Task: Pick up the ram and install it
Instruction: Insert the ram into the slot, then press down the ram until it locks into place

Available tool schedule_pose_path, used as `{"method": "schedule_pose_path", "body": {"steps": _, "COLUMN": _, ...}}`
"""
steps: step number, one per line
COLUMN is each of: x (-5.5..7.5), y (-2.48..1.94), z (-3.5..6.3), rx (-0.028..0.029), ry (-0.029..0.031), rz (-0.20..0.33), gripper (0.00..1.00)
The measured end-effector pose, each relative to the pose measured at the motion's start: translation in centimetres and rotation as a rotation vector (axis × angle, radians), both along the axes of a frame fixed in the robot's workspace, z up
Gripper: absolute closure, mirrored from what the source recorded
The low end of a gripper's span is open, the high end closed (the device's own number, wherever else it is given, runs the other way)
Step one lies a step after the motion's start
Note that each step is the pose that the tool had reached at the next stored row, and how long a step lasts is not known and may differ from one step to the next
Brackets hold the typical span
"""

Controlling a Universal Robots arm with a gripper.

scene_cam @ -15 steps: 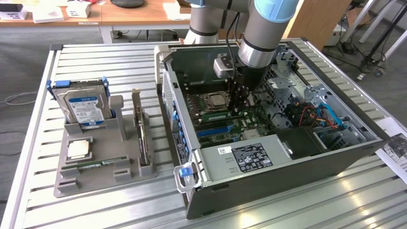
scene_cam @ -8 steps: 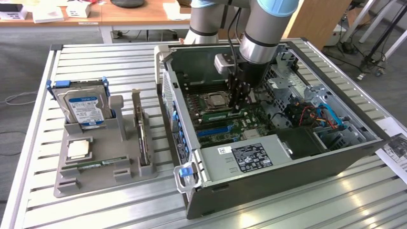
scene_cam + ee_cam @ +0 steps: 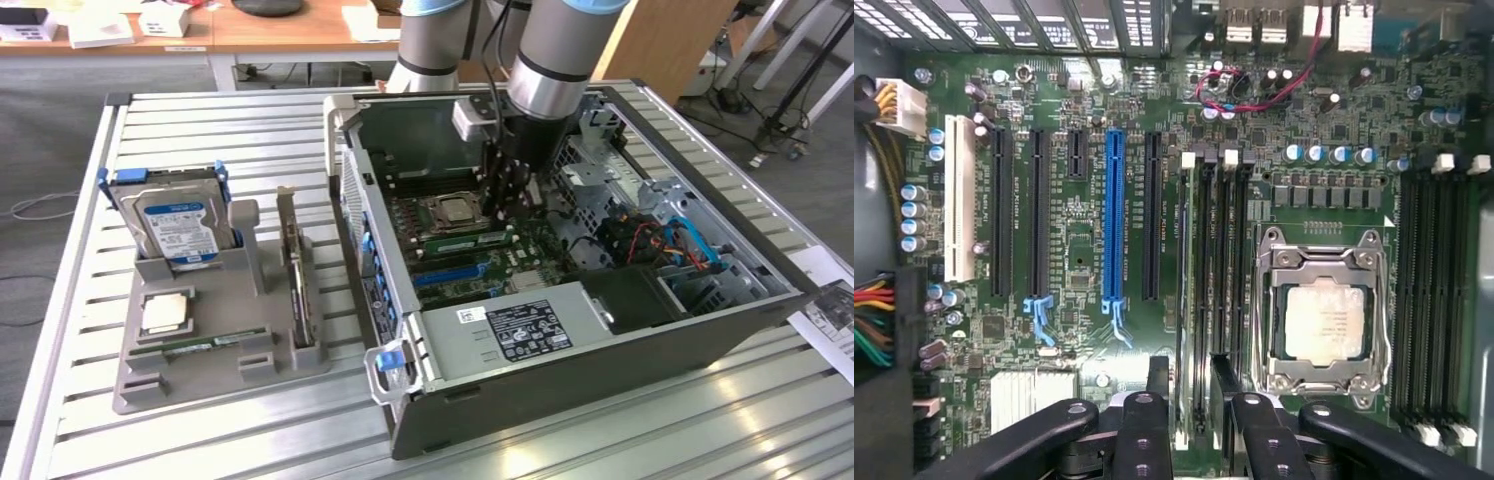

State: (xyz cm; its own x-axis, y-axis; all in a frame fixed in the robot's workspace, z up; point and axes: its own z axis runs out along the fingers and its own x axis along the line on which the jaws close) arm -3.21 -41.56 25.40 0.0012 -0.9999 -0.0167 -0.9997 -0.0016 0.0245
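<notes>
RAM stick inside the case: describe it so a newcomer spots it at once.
Find the open computer case on the slatted table, then the square silver processor inside. In the exterior view the ram stands on edge just camera-side of that processor, under the gripper. It is a long thin green strip, unlike the blue slot nearby.

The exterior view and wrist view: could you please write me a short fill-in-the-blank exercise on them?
1. The fingers reach into the open ____ of the computer.
2. They stand ____ above the memory slots.
3. The hard drive stands to the exterior view's ____ of the computer.
Missing words: case; open; left.
</notes>
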Motion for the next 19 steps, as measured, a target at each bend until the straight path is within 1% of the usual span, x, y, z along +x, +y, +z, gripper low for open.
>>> {"method": "schedule_pose_path", "body": {"steps": 5, "x": 0.0, "y": 0.0, "z": 0.53, "rx": -0.0002, "ry": -0.0001, "rz": 0.0, "gripper": 0.69}}
{"method": "schedule_pose_path", "body": {"steps": 18, "x": 0.0, "y": 0.0, "z": 0.56, "rx": -0.0002, "ry": -0.0001, "rz": 0.0, "gripper": 0.69}}
{"method": "schedule_pose_path", "body": {"steps": 19, "x": 0.0, "y": 0.0, "z": 0.56, "rx": -0.0002, "ry": 0.0, "rz": 0.0, "gripper": 0.71}}
